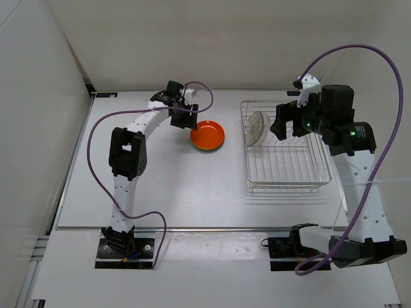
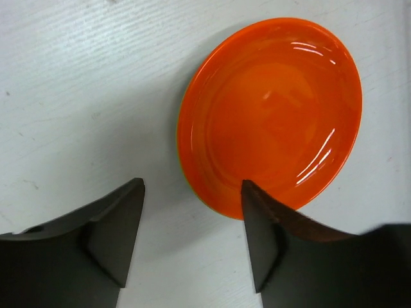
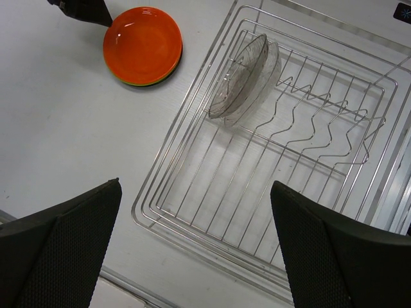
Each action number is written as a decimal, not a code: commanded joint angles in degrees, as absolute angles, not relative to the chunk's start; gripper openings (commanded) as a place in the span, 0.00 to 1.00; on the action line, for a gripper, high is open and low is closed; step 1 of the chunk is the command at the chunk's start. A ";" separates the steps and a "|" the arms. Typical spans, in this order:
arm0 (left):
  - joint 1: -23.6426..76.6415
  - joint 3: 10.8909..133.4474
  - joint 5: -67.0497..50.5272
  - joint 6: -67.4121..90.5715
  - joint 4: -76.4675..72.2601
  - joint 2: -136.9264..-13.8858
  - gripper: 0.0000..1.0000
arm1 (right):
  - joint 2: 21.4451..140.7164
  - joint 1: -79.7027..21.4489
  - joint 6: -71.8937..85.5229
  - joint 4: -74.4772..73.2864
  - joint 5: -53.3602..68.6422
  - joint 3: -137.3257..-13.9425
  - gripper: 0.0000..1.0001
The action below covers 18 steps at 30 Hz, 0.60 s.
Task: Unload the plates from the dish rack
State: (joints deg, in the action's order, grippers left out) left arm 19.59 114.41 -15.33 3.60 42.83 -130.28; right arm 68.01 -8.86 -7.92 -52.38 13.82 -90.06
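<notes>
An orange plate (image 1: 207, 135) lies flat on the table left of the dish rack (image 1: 286, 186), on top of a small stack. A yellow-green rim (image 3: 136, 83) shows under the orange plate (image 3: 142, 43). My left gripper (image 2: 192, 215) hovers open at the far left rim of the orange plate (image 2: 270, 109), nothing between its fingers. Clear plates (image 3: 244, 77) lean upright at the far left of the dish rack (image 3: 166, 151). My right gripper (image 3: 196, 183) hangs wide open above the rack's bare near part, holding nothing. From above, the right gripper (image 1: 286, 123) is just right of the clear plates (image 1: 255, 126).
White walls close in the table at the left and back. A seam (image 1: 192, 228) runs across the table near the arm bases. Purple cables loop from both arms.
</notes>
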 commanded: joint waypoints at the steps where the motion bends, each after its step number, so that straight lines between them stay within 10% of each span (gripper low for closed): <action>1: 19.69 112.86 -13.89 3.60 42.19 -123.93 0.75 | 66.88 -8.96 -8.44 -51.42 14.94 -90.00 1.00; 6: 19.69 112.24 -10.91 2.55 42.19 -120.86 0.80 | 66.36 -8.96 -6.69 -49.40 8.81 -88.34 1.00; 8: 19.69 112.24 -9.24 2.03 42.19 -119.10 0.99 | 67.75 -8.96 -6.06 -48.70 5.03 -87.45 1.00; 18: 19.16 110.57 -0.18 0.97 48.16 -102.32 1.00 | 76.11 -8.96 -5.54 -45.71 -1.14 -85.78 0.97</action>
State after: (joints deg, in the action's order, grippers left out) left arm 19.55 110.06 -4.60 1.52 45.43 -109.43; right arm 74.61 -8.91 -6.15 -49.45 1.39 -86.04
